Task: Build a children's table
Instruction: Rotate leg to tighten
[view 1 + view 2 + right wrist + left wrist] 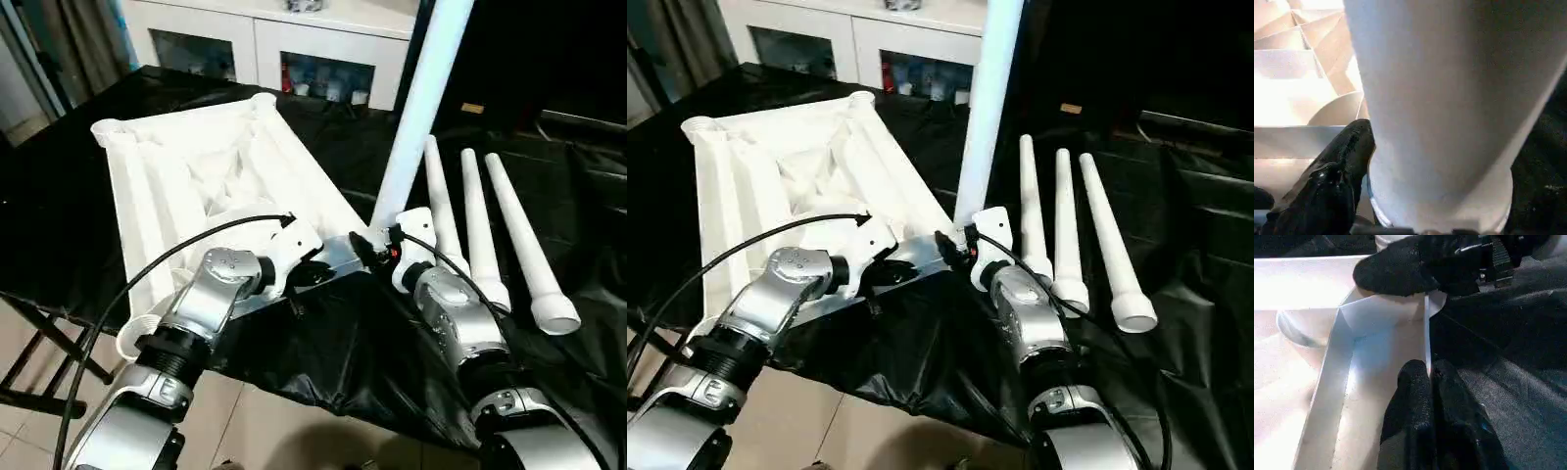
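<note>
The white table top (176,186) lies upside down on the black cloth, its ribbed underside facing up. One leg (416,108) stands upright in the near right corner socket. My right gripper (377,245) sits at that leg's base, and the leg (1449,98) rises close in front of it in the right wrist view. My left gripper (1430,377) is shut on the thin rim wall (1426,333) of the top, just beside that corner. Three more legs (478,225) lie side by side on the cloth to the right.
The black cloth (343,362) hangs over the near table edge, with bare floor (284,431) below. A white cabinet (294,49) with glass doors stands behind the table. Black cables loop over both my forearms.
</note>
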Tool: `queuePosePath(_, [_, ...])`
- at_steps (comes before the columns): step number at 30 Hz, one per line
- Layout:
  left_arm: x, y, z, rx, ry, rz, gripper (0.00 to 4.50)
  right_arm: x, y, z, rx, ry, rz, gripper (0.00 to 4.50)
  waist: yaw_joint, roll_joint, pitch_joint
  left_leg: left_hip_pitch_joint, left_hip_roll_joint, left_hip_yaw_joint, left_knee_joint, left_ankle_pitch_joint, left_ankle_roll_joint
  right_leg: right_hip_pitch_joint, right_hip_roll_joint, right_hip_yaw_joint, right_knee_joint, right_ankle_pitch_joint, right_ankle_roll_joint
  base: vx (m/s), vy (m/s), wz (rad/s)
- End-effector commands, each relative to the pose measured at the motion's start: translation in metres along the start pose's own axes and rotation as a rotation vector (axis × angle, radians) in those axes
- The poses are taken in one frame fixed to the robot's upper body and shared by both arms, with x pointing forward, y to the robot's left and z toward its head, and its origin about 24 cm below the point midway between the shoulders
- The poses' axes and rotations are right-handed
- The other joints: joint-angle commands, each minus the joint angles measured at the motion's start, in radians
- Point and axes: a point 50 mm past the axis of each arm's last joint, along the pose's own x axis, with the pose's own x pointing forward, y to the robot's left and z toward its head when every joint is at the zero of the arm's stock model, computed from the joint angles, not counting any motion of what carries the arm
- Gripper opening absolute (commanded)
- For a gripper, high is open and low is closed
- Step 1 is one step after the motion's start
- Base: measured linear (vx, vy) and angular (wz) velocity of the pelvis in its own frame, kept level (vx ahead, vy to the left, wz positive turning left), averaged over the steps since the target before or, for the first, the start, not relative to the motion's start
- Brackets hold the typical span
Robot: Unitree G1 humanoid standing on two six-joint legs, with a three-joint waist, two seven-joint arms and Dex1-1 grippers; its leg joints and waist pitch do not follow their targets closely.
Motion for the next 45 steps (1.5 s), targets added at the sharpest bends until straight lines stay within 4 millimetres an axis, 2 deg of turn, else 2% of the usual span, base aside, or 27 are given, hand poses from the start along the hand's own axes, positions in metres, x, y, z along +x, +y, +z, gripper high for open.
queuePosePath(1, [0.013,-0.018,0.001,0.023,-0.011,-0.108,0.00,0.005,0.024,-0.010,-0.009,0.040,0.148,3.99,0.001,0.003,-0.046,-0.011,0.060,-0.021,-0.079,-0.129,0.067,0.047,-0.101,0.065,-0.086,-0.227,-0.199,0.000,0.000,0.00])
queuePosePath(3, [0.006,-0.017,-0.002,0.058,-0.022,-0.148,0.00,-0.001,0.019,-0.005,-0.037,0.017,0.223,3.99,0.004,0.003,-0.050,-0.013,0.059,-0.022,-0.076,-0.098,0.082,0.052,-0.102,0.065,-0.081,-0.180,-0.208,0.000,0.000,0.00])
queuePosePath(7, [-0.007,-0.016,-0.009,0.091,-0.011,-0.219,0.00,-0.015,0.014,0.001,-0.089,0.005,0.393,3.99,0.005,0.003,-0.059,-0.014,0.059,-0.019,-0.067,-0.010,0.131,0.055,-0.097,0.064,-0.057,0.013,-0.252,0.000,0.000,0.00])
queuePosePath(8, [-0.008,-0.016,-0.010,0.092,-0.010,-0.225,0.00,-0.017,0.013,0.001,-0.093,0.007,0.405,3.99,0.006,0.002,-0.062,-0.016,0.060,-0.018,-0.062,0.028,0.157,0.057,-0.096,0.063,-0.047,0.088,-0.267,0.000,0.000,0.00])
queuePosePath(9, [-0.013,-0.016,-0.012,0.094,-0.009,-0.260,0.00,-0.023,0.011,0.002,-0.118,0.020,0.465,3.99,0.004,0.001,-0.061,-0.016,0.060,-0.018,-0.062,0.042,0.170,0.054,-0.096,0.062,-0.046,0.110,-0.276,0.000,0.000,0.00])
queuePosePath(10, [-0.015,-0.016,-0.013,0.093,-0.011,-0.280,0.00,-0.026,0.010,0.002,-0.130,0.029,0.493,3.99,0.007,0.000,-0.061,-0.015,0.059,-0.018,-0.060,0.050,0.189,0.057,-0.095,0.060,-0.046,0.121,-0.281,0.000,0.000,0.00])
queuePosePath(11, [-0.021,-0.016,-0.016,0.095,-0.010,-0.328,0.00,-0.034,0.007,0.002,-0.159,0.057,0.567,3.99,0.007,0.002,-0.059,-0.016,0.061,-0.017,-0.059,0.051,0.203,0.054,-0.097,0.060,-0.045,0.120,-0.288,0.000,0.000,0.00])
queuePosePath(12, [-0.021,-0.016,-0.016,0.095,-0.010,-0.328,0.00,-0.034,0.007,0.002,-0.159,0.057,0.567,3.99,0.007,0.003,-0.056,-0.016,0.064,-0.018,-0.061,0.033,0.204,0.053,-0.097,0.059,-0.049,0.087,-0.288,0.000,0.000,0.00])
queuePosePath(14, [-0.029,-0.014,-0.020,0.111,0.009,-0.378,0.00,-0.045,0.004,0.002,-0.197,0.102,0.675,3.99,0.008,0.001,-0.053,-0.014,0.068,-0.016,-0.063,0.001,0.190,0.052,-0.096,0.057,-0.054,0.030,-0.285,0.000,0.000,0.00])
queuePosePath(16, [-0.032,-0.013,-0.021,0.122,0.014,-0.395,0.00,-0.049,0.003,0.002,-0.210,0.121,0.718,3.99,0.013,0.004,-0.052,-0.013,0.071,-0.015,-0.064,-0.014,0.177,0.050,-0.096,0.058,-0.055,0.000,-0.279,0.000,0.000,0.00])
queuePosePath(17, [-0.035,-0.013,-0.022,0.128,0.019,-0.418,0.00,-0.053,0.003,0.002,-0.220,0.140,0.757,3.73,0.015,0.003,-0.052,-0.013,0.071,-0.015,-0.064,-0.020,0.168,0.050,-0.098,0.058,-0.056,-0.011,-0.277,0.000,0.000,0.00])
queuePosePath(20, [-0.039,-0.013,-0.024,0.133,0.026,-0.450,0.00,-0.057,0.003,0.002,-0.232,0.167,0.804,3.65,0.019,0.004,-0.051,-0.013,0.070,-0.015,-0.065,-0.033,0.148,0.050,-0.097,0.059,-0.058,-0.033,-0.270,0.000,0.000,0.00])
queuePosePath(23, [-0.043,-0.013,-0.026,0.140,0.042,-0.471,0.00,-0.060,0.002,0.002,-0.238,0.191,0.833,3.27,0.023,0.005,-0.051,-0.014,0.070,-0.015,-0.065,-0.030,0.140,0.048,-0.098,0.059,-0.057,-0.025,-0.268,0.000,0.000,0.00])
queuePosePath(28, [-0.044,-0.012,-0.026,0.132,0.034,-0.466,0.00,-0.059,0.006,0.001,-0.214,0.191,0.839,3.08,0.026,0.003,-0.052,-0.014,0.069,-0.016,-0.065,-0.012,0.137,0.050,-0.098,0.059,-0.054,-0.005,-0.268,0.000,0.000,0.00])
queuePosePath(29, [-0.044,-0.012,-0.026,0.130,0.030,-0.464,0.00,-0.059,0.007,0.000,-0.208,0.191,0.842,2.87,0.027,0.004,-0.051,-0.013,0.069,-0.015,-0.065,-0.014,0.137,0.049,-0.098,0.059,-0.055,-0.006,-0.269,0.000,0.000,0.00])
queuePosePath(31, [-0.042,-0.011,-0.024,0.118,0.014,-0.446,0.00,-0.057,0.010,-0.001,-0.167,0.173,0.822,2.81,0.029,0.001,-0.052,-0.014,0.070,-0.015,-0.065,-0.016,0.135,0.049,-0.100,0.059,-0.056,-0.011,-0.268,0.000,0.000,0.00])
queuePosePath(33, [-0.036,-0.010,-0.019,0.079,-0.023,-0.398,0.00,-0.049,0.014,-0.003,-0.098,0.131,0.720,2.78,0.030,0.002,-0.049,-0.014,0.070,-0.015,-0.067,-0.030,0.126,0.048,-0.100,0.060,-0.059,-0.040,-0.261,0.000,0.000,0.00])
queuePosePath(36, [-0.032,-0.009,-0.017,0.062,-0.031,-0.364,0.00,-0.044,0.015,-0.005,-0.086,0.114,0.651,2.75,0.023,0.002,-0.046,-0.011,0.067,-0.018,-0.073,-0.069,0.092,0.047,-0.102,0.061,-0.070,-0.120,-0.245,0.000,0.000,0.00])
queuePosePath(37, [-0.028,-0.007,-0.015,0.045,-0.029,-0.325,0.00,-0.038,0.015,-0.008,-0.084,0.115,0.577,2.75,0.022,0.002,-0.046,-0.011,0.067,-0.019,-0.074,-0.077,0.087,0.046,-0.102,0.061,-0.072,-0.134,-0.242,0.000,0.000,0.00])
queuePosePath(38, [-0.023,-0.005,-0.013,0.036,-0.025,-0.278,0.00,-0.032,0.015,-0.011,-0.079,0.117,0.493,2.74,0.017,0.004,-0.042,-0.011,0.068,-0.018,-0.077,-0.095,0.066,0.041,-0.103,0.063,-0.077,-0.168,-0.236,0.000,0.000,0.00])
queuePosePath(41, [-0.008,-0.001,-0.004,0.006,-0.035,-0.170,0.00,-0.015,0.014,-0.018,-0.047,0.134,0.274,2.74,0.002,0.003,-0.037,-0.008,0.062,-0.023,-0.082,-0.141,0.028,0.043,-0.105,0.063,-0.092,-0.309,-0.199,0.000,0.000,0.00])
queuePosePath(43, [0.001,-0.002,0.001,-0.006,-0.036,-0.110,0.00,-0.006,0.017,-0.021,-0.008,0.141,0.161,2.73,-0.004,0.003,-0.036,-0.011,0.061,-0.026,-0.084,-0.142,0.020,0.045,-0.104,0.063,-0.094,-0.327,-0.186,0.000,0.000,0.00])
queuePosePath(44, [0.006,-0.003,0.004,-0.015,-0.037,-0.085,0.00,-0.002,0.019,-0.021,0.003,0.144,0.115,2.73,-0.008,0.004,-0.035,-0.006,0.060,-0.023,-0.083,-0.153,0.023,0.038,-0.103,0.065,-0.098,-0.340,-0.181,0.000,0.000,0.00])
queuePosePath(45, [0.010,-0.004,0.007,-0.020,-0.041,-0.055,0.00,0.002,0.020,-0.022,0.017,0.150,0.068,2.73,-0.006,0.004,-0.037,-0.004,0.059,-0.022,-0.082,-0.154,0.025,0.038,-0.103,0.065,-0.099,-0.341,-0.179,0.000,0.000,0.00])
